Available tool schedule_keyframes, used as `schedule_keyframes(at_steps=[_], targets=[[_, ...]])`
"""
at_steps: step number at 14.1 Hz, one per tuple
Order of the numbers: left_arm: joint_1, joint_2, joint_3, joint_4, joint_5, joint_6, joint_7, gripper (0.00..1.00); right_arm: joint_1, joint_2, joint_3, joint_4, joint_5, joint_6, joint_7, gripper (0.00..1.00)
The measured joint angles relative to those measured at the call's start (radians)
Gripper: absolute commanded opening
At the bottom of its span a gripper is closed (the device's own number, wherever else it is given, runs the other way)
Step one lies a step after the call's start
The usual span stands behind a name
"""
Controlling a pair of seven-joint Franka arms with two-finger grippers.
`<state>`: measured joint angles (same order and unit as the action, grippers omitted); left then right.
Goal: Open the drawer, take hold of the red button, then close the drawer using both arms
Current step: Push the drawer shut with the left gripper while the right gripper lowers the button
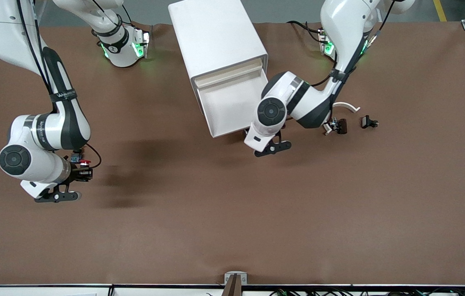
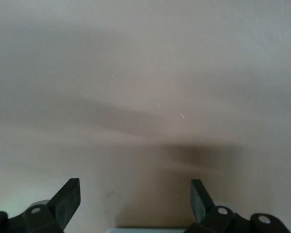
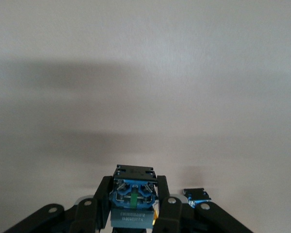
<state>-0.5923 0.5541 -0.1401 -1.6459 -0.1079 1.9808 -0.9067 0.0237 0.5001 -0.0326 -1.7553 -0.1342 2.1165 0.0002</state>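
Note:
The white cabinet stands at the table's middle, between the arm bases. One drawer is pulled out toward the front camera, and its tray shows nothing inside. My left gripper is at the drawer's front corner, toward the left arm's end. In the left wrist view it is open and empty, facing a plain cream surface. My right gripper hangs over the table at the right arm's end, shut on the button. The red cap shows in the front view and the black-and-blue body in the right wrist view.
A white curved piece and two small black parts lie on the brown table toward the left arm's end. A small blue-and-black piece shows beside the right gripper; I cannot tell what it is.

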Motion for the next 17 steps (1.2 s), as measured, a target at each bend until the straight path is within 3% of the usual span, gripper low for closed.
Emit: schedule_keyframes(at_steps=[9,17], targets=[[-0.035,0.002,-0.113,-0.018,-0.043,-0.001,-0.05,1.0,-0.007,-0.034,0.003,-0.268,-0.002,0.325,-0.011,0.26],[-0.04,0.002,-0.226,-0.049,-0.084,-0.003,-0.141,1.0,-0.038,-0.053,0.003,-0.337,-0.002,0.368,-0.045,0.31]])
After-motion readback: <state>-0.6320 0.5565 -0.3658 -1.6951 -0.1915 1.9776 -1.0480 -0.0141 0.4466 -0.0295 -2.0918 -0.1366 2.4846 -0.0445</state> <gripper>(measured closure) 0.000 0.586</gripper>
